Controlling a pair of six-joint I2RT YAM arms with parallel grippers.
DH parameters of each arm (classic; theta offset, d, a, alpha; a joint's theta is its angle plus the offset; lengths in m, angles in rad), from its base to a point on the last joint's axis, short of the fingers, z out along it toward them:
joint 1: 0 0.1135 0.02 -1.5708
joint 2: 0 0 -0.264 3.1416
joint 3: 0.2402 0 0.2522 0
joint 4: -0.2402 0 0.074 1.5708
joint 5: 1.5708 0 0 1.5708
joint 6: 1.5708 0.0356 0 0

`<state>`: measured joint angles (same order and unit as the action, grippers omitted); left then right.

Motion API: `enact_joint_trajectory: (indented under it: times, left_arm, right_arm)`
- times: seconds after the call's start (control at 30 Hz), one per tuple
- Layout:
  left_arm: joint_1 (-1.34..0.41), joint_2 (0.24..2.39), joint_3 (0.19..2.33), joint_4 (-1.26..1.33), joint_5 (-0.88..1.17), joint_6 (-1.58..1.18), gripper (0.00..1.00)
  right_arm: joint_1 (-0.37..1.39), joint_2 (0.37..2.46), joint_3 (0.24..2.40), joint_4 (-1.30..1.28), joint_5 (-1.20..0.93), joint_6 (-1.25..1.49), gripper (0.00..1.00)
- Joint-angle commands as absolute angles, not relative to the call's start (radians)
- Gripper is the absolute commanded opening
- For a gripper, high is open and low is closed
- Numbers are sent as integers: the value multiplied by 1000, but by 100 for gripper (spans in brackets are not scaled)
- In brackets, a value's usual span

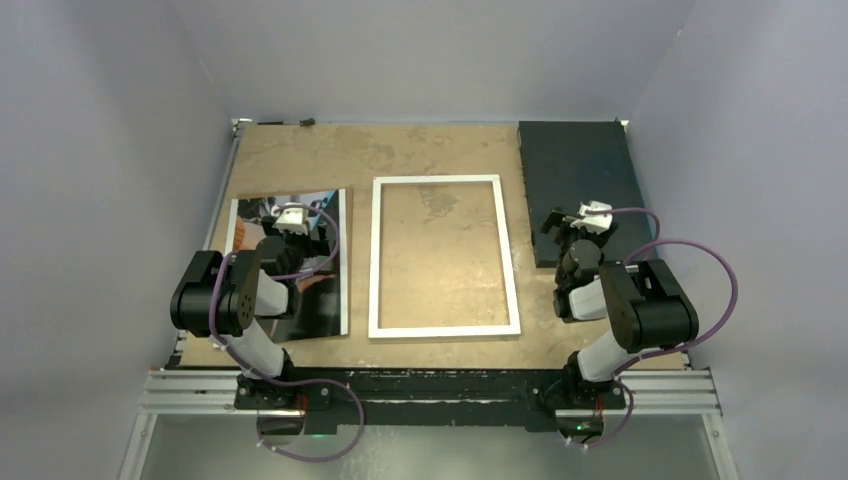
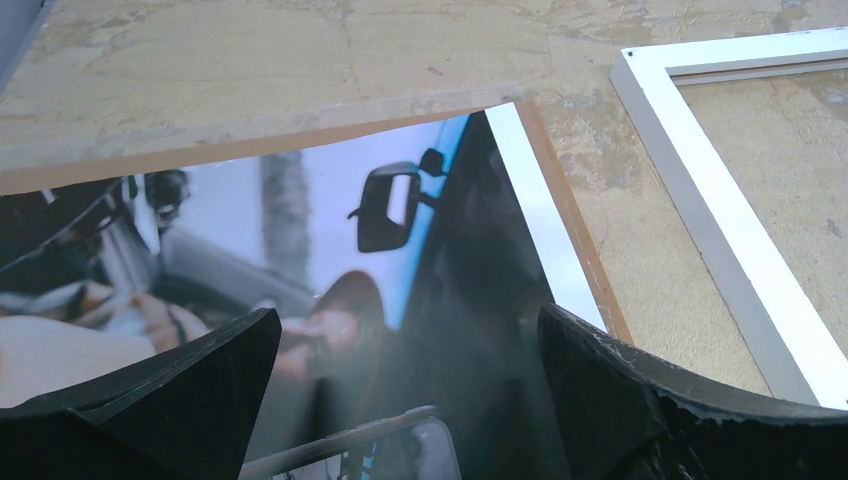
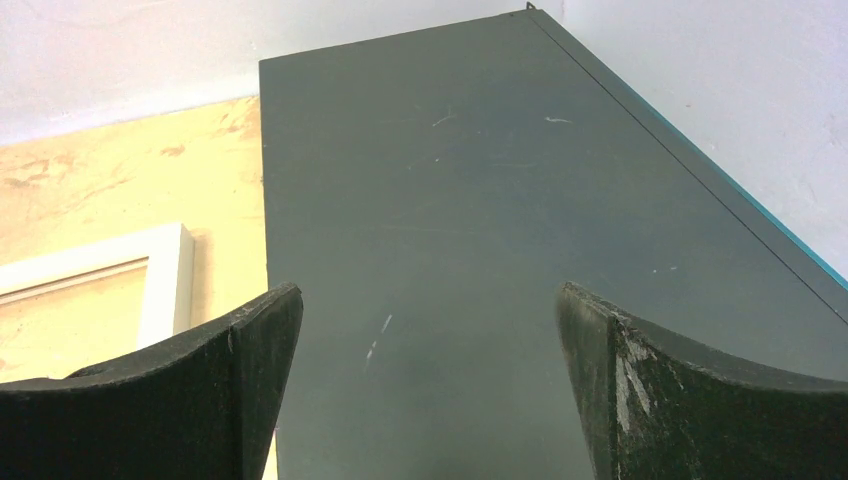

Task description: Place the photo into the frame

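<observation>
Both arms crouch folded. The left gripper (image 2: 408, 318) hangs wide open and empty above the photo (image 2: 300, 220), which lies left of the frame (image 1: 445, 329). The right gripper (image 3: 430, 292) gapes empty above the black mat (image 1: 580, 170).

- Lit softly, evenly from above; faint shadows on the surface (image 1: 440, 160).
- Glares pale across the glossy photo (image 2: 300, 230).
- Blurs slightly at wrist views' lower edges.
</observation>
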<state>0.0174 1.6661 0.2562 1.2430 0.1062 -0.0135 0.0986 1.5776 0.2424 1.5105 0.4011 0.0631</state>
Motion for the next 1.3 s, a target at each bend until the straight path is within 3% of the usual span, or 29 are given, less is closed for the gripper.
enact_joint_trajectory:
  times: [0.0, 0.27, 0.37, 0.43, 0.5, 0.67, 0.73, 0.9, 1.1, 1.27]
  left_arm:
    - [14, 1657, 268, 1276, 104, -8, 100]
    - [14, 1657, 268, 1276, 106, -8, 100]
    - [20, 1639, 273, 1266, 111, -18, 100]
    - [23, 1587, 342, 1104, 59, -44, 100]
    - [33, 1546, 484, 825, 7, -61, 100]
    - [60, 1568, 880, 177, -17, 34, 100]
    - [111, 1577, 990, 19, 42, 37, 100]
    - [280, 1553, 1135, -204, 243, -55, 100]
    - [324, 1549, 1222, -395, 216, 8, 98]
    - [328, 1539, 1238, -490, 188, 50, 97]
  right_arm:
    - [95, 1575, 257, 1565, 402, 51, 99]
    - [98, 1522, 260, 1541, 390, 19, 99]
    - [108, 1379, 409, 1078, 454, 140, 99]
    - [100, 1333, 553, 758, 458, 250, 99]
    - [101, 1325, 669, 600, 398, 312, 99]
    - [98, 1283, 753, 614, -34, 542, 99]
    - [183, 1334, 898, 476, -7, 511, 99]
    - [588, 1533, 1185, 146, 372, 428, 99]
    - [872, 1795, 1390, 46, 507, 479, 99]
    - [1005, 2022, 1596, -90, 549, 526, 99]
